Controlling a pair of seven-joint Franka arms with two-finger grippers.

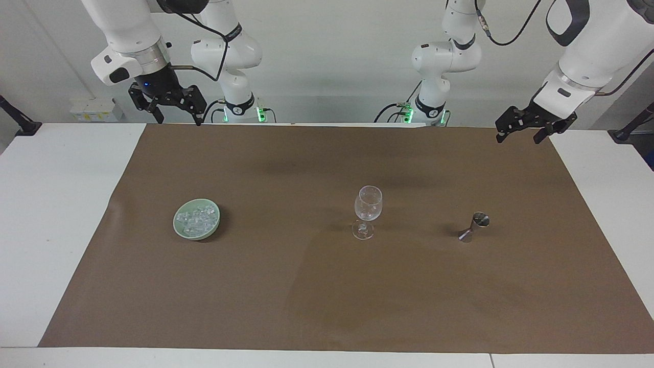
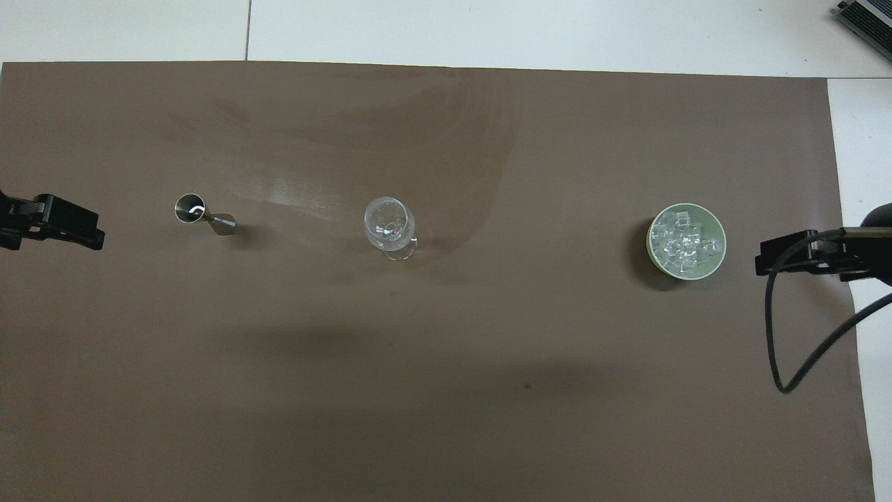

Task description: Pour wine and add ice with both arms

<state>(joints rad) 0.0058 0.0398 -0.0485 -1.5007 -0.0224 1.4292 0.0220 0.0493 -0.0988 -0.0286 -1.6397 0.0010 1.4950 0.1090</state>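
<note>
Ice (image 1: 198,219) in bowl (image 1: 180,225) at right arm's end; right pincer (image 1: 171,105) nearer, raised, fingers apart. Left pincer (image 1: 531,125) waits, apart too.

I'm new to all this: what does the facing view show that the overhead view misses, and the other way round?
Only the facing view shows the two white arms, cut off at the top, with their bases, and both pincers raised at the robots' edge of the brown mat: the left pincer and the right pincer, neither holding anything. Only the overhead view looks straight down into the jigger's cup and shows a dark device at the table's corner. Both show the green bowl of ice, the wine glass standing mid-mat, and the jigger.
</note>
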